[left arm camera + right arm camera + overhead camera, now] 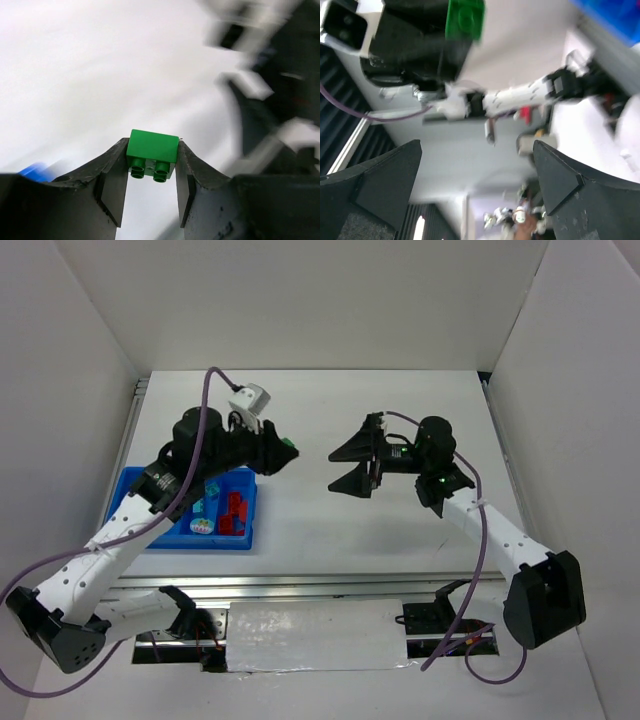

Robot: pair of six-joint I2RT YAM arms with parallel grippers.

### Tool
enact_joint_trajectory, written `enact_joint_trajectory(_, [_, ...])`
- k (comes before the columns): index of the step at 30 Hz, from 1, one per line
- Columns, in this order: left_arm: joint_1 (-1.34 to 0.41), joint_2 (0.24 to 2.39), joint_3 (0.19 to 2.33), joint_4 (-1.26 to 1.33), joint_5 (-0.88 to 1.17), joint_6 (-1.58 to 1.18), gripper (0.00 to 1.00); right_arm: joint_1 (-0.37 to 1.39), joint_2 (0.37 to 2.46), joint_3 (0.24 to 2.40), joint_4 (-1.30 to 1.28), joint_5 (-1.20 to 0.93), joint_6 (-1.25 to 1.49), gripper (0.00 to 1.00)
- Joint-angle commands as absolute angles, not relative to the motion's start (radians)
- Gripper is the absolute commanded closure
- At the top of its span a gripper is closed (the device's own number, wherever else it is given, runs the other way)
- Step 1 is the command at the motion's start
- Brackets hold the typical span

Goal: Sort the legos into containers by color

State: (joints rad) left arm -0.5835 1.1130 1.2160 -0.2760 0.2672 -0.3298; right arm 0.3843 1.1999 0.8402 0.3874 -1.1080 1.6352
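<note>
Your left fingers (112, 186) are closed on the green brick (152, 149), pinching its two side faces right at the tips, studs pointing back toward the wrist cam. In the top view the brick is up off the bench (300, 570), just past the far right corner of the blue tray (225, 543).

The right fingers (350, 451) are spread wide w/ nothing in them. They face the left ones across a short gap over mid-bench.

Step in hand, as I read it: carry the green to its slot.
- Red bricks (236, 510) fill the rightmost slot and a teal brick (212, 488) sits in the next one, w/ the pale rounded piece (201, 526) nearer you. Avoid both slots.
- The left arm hides the other slots, so can't tell if any green is in there. Check before you commit.
- The grip is shallow, so move slow, no wrist flicks.
- Go low between the slot walls before you let go, so the brick doesn't hop over a divider.

Room:
- There's open bench btwn the tray and the right arm.
- The tray is near the left rail and wall, so swing back over it from the bench side.
- Keep the right arm parked. It's close enough to clip.
</note>
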Motion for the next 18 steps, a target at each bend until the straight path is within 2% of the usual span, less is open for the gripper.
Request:
enact_joint_trajectory(1, [-0.473,1.092,1.207,-0.458,-0.14,-0.414,1.0,0.324,1.135,0.886,0.056,-1.042,1.306,0.0])
enact_joint_trajectory(2, [-0.381,1.104,1.216,-0.518,-0.223,-0.486,1.0,0.308,1.128,0.911,-0.13,-0.985,1.236,0.0])
enact_joint_trajectory(5, [-0.171,1.179,1.253,-0.757,-0.451,-0.618,1.0,0.305,1.129,1.0,-0.34,-0.905,1.022,0.0])
enact_joint_trajectory(9, [0.032,1.313,1.246,-0.877,-0.428,-0.657,1.0,0.305,1.141,1.005,-0.362,-0.9,0.942,0.0])
enact_joint_trajectory(17, [0.078,1.537,1.245,-0.859,-0.426,-0.689,1.0,0.305,1.149,1.006,-0.36,-0.907,0.905,0.0])
enact_joint_trajectory(18, [0.08,1.573,1.253,-0.87,-0.44,-0.698,0.97,0.307,1.149,1.023,-0.377,-0.896,0.881,0.0])
